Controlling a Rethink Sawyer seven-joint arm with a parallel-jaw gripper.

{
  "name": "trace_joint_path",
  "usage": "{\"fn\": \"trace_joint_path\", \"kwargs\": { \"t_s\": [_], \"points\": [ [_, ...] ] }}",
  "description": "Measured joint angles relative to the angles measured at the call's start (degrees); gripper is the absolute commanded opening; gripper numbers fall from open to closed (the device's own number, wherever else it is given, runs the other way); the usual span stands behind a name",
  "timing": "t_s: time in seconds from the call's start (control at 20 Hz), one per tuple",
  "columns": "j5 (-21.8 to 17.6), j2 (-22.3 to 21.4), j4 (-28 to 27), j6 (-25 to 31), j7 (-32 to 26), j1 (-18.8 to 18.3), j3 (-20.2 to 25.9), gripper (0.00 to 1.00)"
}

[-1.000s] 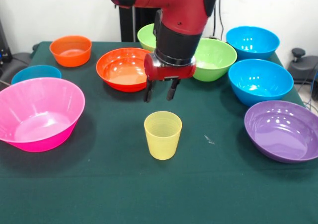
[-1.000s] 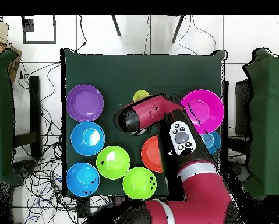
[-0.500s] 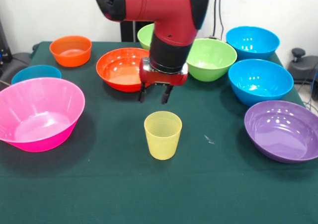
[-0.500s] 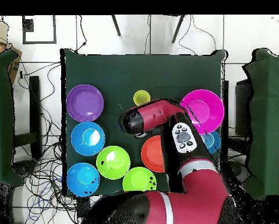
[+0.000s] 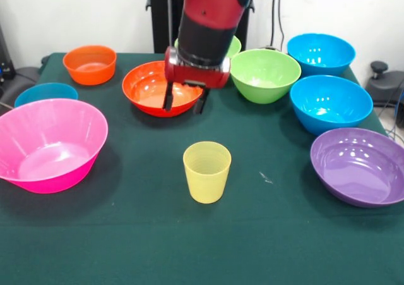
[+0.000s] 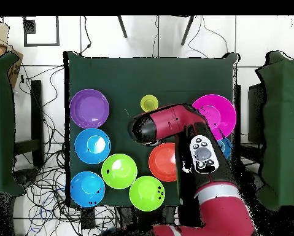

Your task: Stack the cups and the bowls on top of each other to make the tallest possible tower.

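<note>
One cup [image 5: 207,171] stands apart from the spread claw [image 5: 184,102].

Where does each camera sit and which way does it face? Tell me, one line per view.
Front view: sits at the table's near edge and looks across it; the arm comes down from the top, its open gripper in front of an orange bowl.
Overhead view: hangs above the table and looks straight down; the arm enters from the bottom edge and hides the gripper.
Shared: both show the cup, pink bowl and purple bowl, with sides swapped: pink is left in front, right overhead.
</note>
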Motion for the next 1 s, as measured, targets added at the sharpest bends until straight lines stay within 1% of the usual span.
{"fn": "trace_joint_path", "kwargs": {
  "t_s": [0.1, 0.4, 0.65, 0.8, 0.9, 0.95, 1.0],
  "points": [
    [0.0, -1.1, 0.2, 0.0, 0.0, 0.2, -0.2, 1.00],
    [0.9, -6.9, 2.2, 0.0, 0.0, 1.0, -0.8, 1.00],
    [2.9, -9.0, 4.0, -0.1, 0.0, 0.9, -1.7, 1.00],
    [4.7, -9.8, 6.0, -2.3, 0.3, 0.8, -2.7, 1.00],
    [5.5, -10.0, 7.5, -5.5, 1.0, 0.8, -3.7, 1.00],
    [6.3, -10.0, 9.5, -10.8, 2.4, 0.8, -5.0, 1.00],
    [6.7, -10.0, 10.2, -12.3, 2.9, 0.8, -5.3, 1.00]
  ]
}}
